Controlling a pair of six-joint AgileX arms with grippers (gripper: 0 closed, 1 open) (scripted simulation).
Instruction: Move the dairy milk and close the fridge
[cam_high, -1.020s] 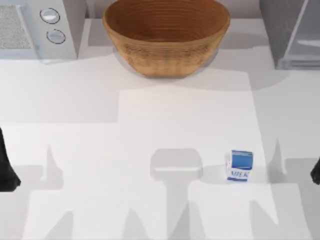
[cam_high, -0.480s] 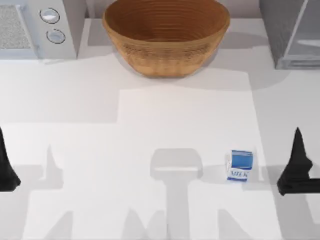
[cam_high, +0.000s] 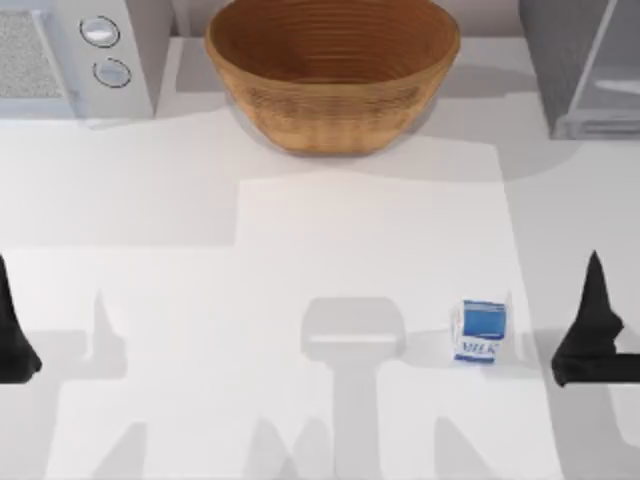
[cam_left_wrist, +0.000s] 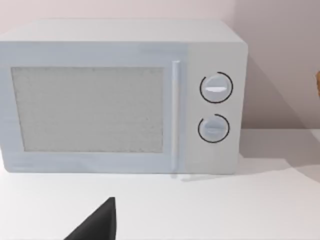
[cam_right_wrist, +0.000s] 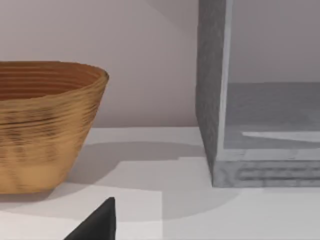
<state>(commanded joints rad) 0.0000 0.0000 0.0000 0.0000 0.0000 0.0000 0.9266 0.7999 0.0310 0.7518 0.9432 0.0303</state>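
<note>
While the left gripper (cam_high: 12, 335) rests parked at the left edge of the surface (cam_high: 300, 250), clear of the work, we cannot tell how its fingers stand. At far left sits the microwave (cam_high: 75, 55), which plays no part here. Far centre, the wicker bowl (cam_high: 333, 70) stands as the likeliest receptacle for the carton. Right of centre and near, the dairy milk (cam_high: 479, 331) stands upright, untouched, its "MILK" side facing us. Just beside it, to the right, hovers the right gripper (cam_high: 592, 335), placed, we judge, for a sideways approach; its finger state we cannot tell. At far right the fridge (cam_high: 585, 65) awaits closing, its open interior facing the surface.
</note>
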